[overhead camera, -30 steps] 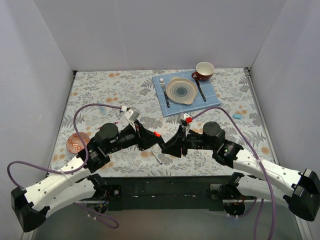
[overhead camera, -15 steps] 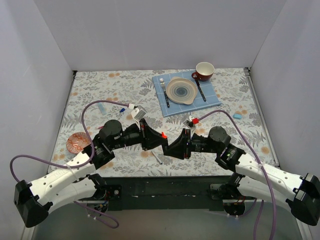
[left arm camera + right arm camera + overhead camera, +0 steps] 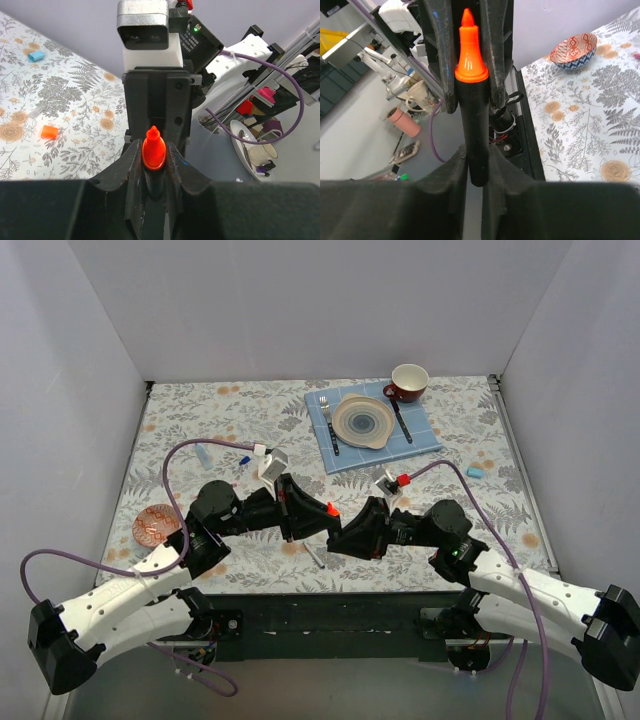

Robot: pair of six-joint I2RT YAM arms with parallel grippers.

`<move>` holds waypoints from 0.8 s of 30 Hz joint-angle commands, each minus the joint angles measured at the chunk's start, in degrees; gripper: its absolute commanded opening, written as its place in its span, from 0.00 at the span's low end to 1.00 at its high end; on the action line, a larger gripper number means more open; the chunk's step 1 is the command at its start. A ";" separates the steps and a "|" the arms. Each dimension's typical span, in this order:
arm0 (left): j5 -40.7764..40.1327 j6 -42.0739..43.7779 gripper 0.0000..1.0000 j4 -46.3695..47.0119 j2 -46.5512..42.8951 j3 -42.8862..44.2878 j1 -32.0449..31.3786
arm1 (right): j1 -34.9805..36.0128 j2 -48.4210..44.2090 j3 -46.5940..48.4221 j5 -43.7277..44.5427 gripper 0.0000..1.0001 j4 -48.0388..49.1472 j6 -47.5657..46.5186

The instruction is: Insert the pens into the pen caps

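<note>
The short black marker with the orange end (image 3: 331, 510) is held above the table's front middle. My left gripper (image 3: 154, 159) is shut on it at the orange end (image 3: 154, 149). My right gripper (image 3: 478, 167) is shut on the butt of its black body (image 3: 476, 125), facing the left gripper. An orange cap (image 3: 49, 132), a clear cap (image 3: 36, 111) and a light-blue cap (image 3: 35, 56) lie on the cloth. The light-blue cap also shows in the top view (image 3: 474, 472). A light-blue marker (image 3: 203, 455) and a thin white-grey pen (image 3: 314, 556) lie on the table.
A blue placemat (image 3: 425, 435) at the back holds a plate (image 3: 363, 422), fork (image 3: 328, 425) and knife (image 3: 401, 422). A red cup (image 3: 407, 382) stands behind it. A patterned bowl (image 3: 155, 525) sits at the left and shows in the right wrist view (image 3: 574, 50).
My left gripper has carried the marker a little to the right. My right gripper has risen a little to meet it, and the two grippers now face each other.
</note>
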 commanded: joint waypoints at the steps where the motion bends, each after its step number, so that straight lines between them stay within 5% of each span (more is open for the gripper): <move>1: 1.90 0.52 0.00 2.17 -0.06 1.32 -0.22 | 0.28 -0.37 -0.41 -1.66 0.06 8.08 2.44; 5: 2.70 0.08 0.04 2.09 1.69 2.28 -0.14 | 0.28 -0.54 -1.28 -2.11 0.01 10.89 2.97; 8: 2.00 -0.80 0.31 4.18 2.14 1.58 -0.22 | 0.20 -1.85 -1.81 1.31 0.01 12.30 2.97; 9: 1.91 -1.59 0.47 5.07 2.14 1.23 -0.22 | 0.20 -2.03 -2.16 2.97 0.01 12.83 2.97; 11: 1.38 -2.38 0.55 7.34 2.40 -0.17 -0.22 | 0.20 -1.95 -2.08 4.21 0.01 13.97 2.89; 18: -0.02 -6.87 0.52 16.14 4.33 -4.39 -0.22 | 0.28 1.65 -1.20 5.98 0.01 18.72 3.23; 24: -2.65 -7.57 0.39 18.52 5.74 -4.40 -0.22 | 0.28 2.63 -1.29 7.65 0.01 19.78 2.45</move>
